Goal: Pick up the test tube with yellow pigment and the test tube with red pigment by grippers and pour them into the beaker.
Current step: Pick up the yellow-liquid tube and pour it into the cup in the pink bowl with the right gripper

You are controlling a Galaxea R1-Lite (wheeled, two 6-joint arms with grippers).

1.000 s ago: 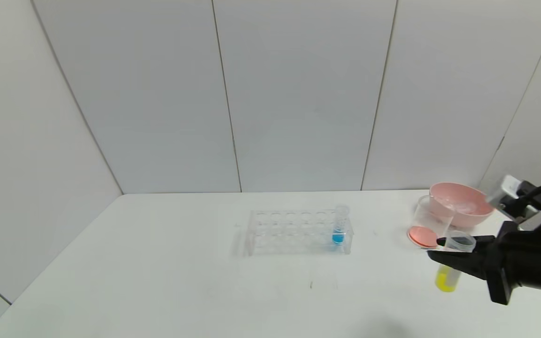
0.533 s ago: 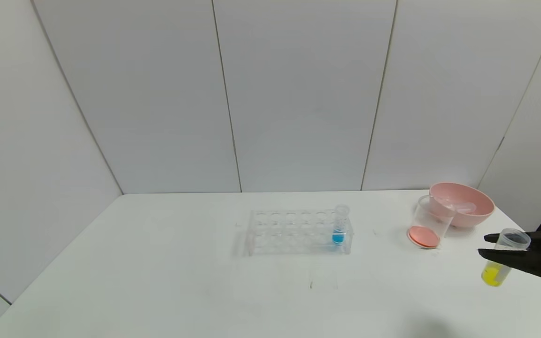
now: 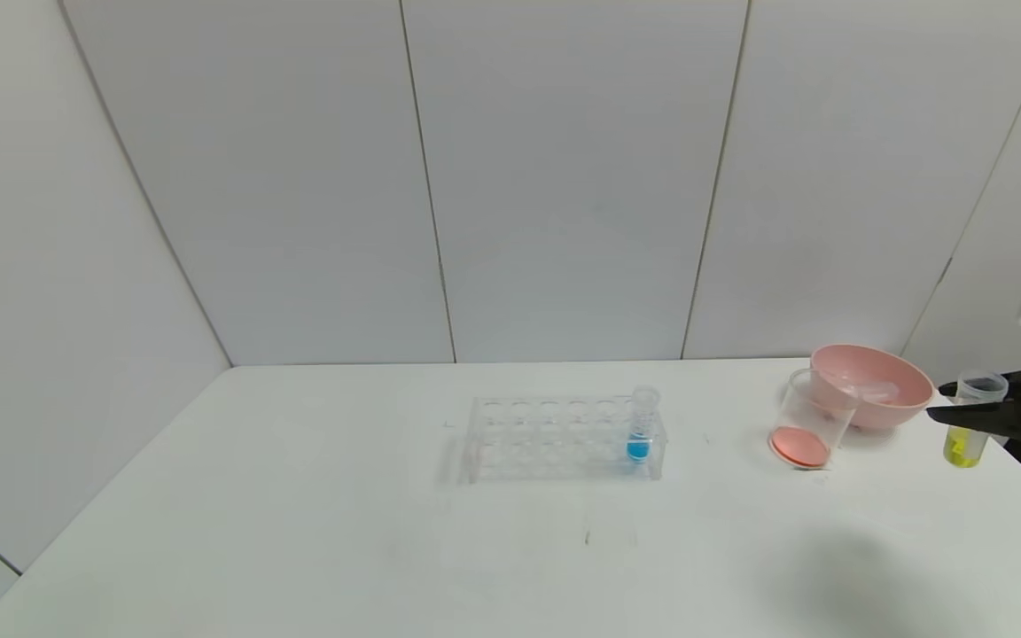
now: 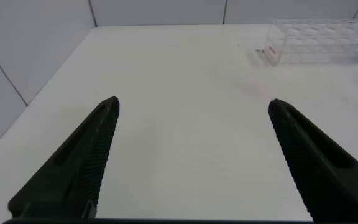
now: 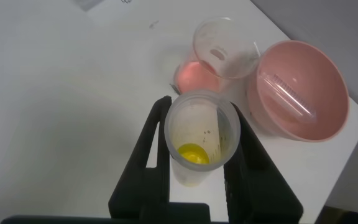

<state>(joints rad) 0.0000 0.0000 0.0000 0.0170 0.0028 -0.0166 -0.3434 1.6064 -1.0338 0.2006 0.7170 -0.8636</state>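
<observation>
My right gripper (image 3: 939, 400) is at the table's far right, just right of the pink bowl, shut on the test tube with yellow pigment (image 3: 967, 427), which it holds upright above the table. In the right wrist view the tube (image 5: 201, 140) stands between the black fingers (image 5: 151, 149), with yellow liquid at its tip. The beaker (image 3: 807, 425), also in the right wrist view (image 5: 219, 56), stands left of the bowl with orange-red liquid at its bottom. No tube holding red liquid shows. My left gripper (image 4: 192, 102) is open and empty over bare table, outside the head view.
The pink bowl (image 3: 869, 385) holds an empty clear tube lying on its side (image 5: 291, 93). A clear tube rack (image 3: 564, 439) stands mid-table with a blue-liquid tube (image 3: 641, 430) at its right end. The table's right edge runs close beside my right gripper.
My right gripper has carried the yellow tube from just in front of the beaker to the right and farther back, ending beside the pink bowl. The tube stays upright.
</observation>
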